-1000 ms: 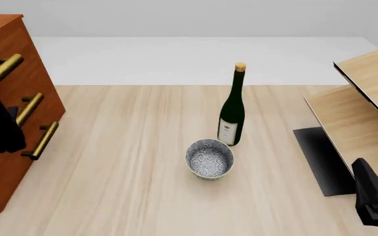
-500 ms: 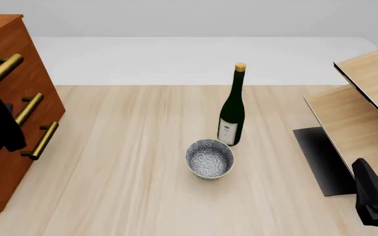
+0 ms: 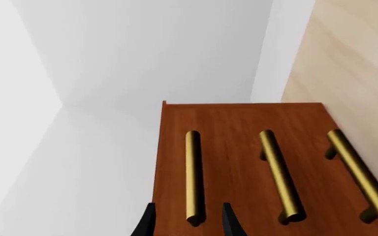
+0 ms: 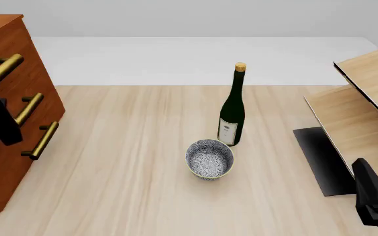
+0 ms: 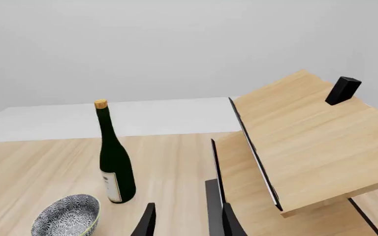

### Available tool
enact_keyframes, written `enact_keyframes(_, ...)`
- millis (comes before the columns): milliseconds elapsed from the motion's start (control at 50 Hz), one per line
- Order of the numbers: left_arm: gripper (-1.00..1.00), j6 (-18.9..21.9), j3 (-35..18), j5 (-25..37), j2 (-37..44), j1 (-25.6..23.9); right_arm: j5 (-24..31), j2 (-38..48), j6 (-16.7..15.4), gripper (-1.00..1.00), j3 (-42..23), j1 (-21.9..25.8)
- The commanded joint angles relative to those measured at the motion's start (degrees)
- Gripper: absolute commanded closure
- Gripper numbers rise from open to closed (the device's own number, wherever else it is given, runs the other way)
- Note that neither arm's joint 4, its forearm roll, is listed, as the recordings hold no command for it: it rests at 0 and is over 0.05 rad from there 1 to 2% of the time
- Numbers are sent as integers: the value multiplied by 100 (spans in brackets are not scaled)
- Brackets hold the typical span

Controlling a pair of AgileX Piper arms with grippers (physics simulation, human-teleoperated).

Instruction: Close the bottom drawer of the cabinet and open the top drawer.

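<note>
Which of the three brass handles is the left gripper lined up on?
The top drawer's handle: its near end sits between the left gripper's open fingertips. The middle handle and bottom handle lie off to one side.

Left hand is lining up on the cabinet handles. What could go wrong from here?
1. In the left wrist view the left hand straddles only the near end of the top drawer handle; an end grip may slip or pull the drawer crooked.
2. The middle handle sits close beside it, so a finger might catch it.
3. The cabinet may shift if pulled hard.
</note>
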Motion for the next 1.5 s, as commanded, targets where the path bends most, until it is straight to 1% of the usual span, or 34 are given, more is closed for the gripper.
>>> enact_keyframes(20, -100, -49, -100, 9, 72, 108, 6, -11, -16, -100, 1, 5)
enact_keyframes(220, -100, -92, -75, -44, 147, 174, 8, -18, -34, -100, 2, 2)
enact_keyframes(320, -100, -177, -132, 59, 126, 170, 40, -53, -42, -100, 1, 12)
enact_keyframes(620, -100, -272, -185, 27, 248, 258, 51, -73, -64, -100, 3, 12)
enact_keyframes(1060, -100, -275, -231, -28, 393, 416, 18, -43, -102, -100, 9, 28)
enact_keyframes(1500, -100, -303, -261, -16, 478, 526, 29, -54, -76, -100, 5, 20)
